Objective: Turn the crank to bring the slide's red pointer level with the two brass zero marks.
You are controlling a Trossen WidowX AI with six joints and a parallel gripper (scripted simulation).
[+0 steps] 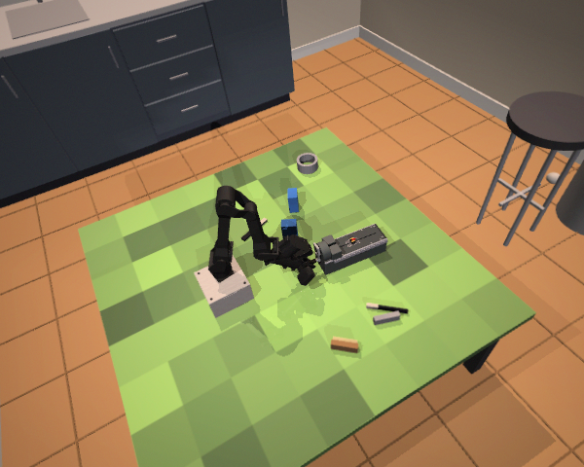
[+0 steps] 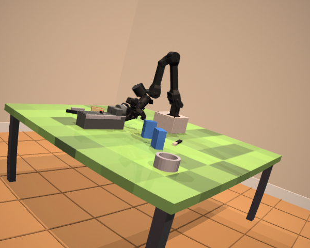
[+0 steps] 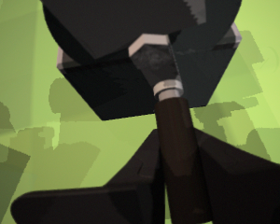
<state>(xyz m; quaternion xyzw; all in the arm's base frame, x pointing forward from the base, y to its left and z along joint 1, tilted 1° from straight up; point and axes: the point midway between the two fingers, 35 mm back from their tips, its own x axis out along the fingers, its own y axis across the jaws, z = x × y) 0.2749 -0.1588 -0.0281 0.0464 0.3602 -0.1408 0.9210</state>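
Note:
The grey machine (image 1: 357, 256) (image 2: 100, 123) sits on the green table, with its crank end toward the arm. Its red pointer (image 1: 352, 239) (image 2: 100, 111) shows small in the slot on top; the brass marks are too small to read against it. In the wrist view the crank arm (image 3: 154, 61) crosses the machine's dark end and leads to a dark brown handle (image 3: 175, 126) with a pale collar. My gripper (image 3: 171, 133) (image 1: 311, 264) (image 2: 128, 117) is shut on the handle, one finger at each side. The wrist view does not show the pointer.
Two blue blocks (image 1: 292, 199) (image 2: 149, 129) stand beside the machine's crank end. A grey ring (image 1: 308, 169) (image 2: 166, 164) lies farther off. An orange block (image 1: 344, 344), a grey block (image 1: 385, 317) and a black pen (image 1: 392, 308) lie on the machine's other side.

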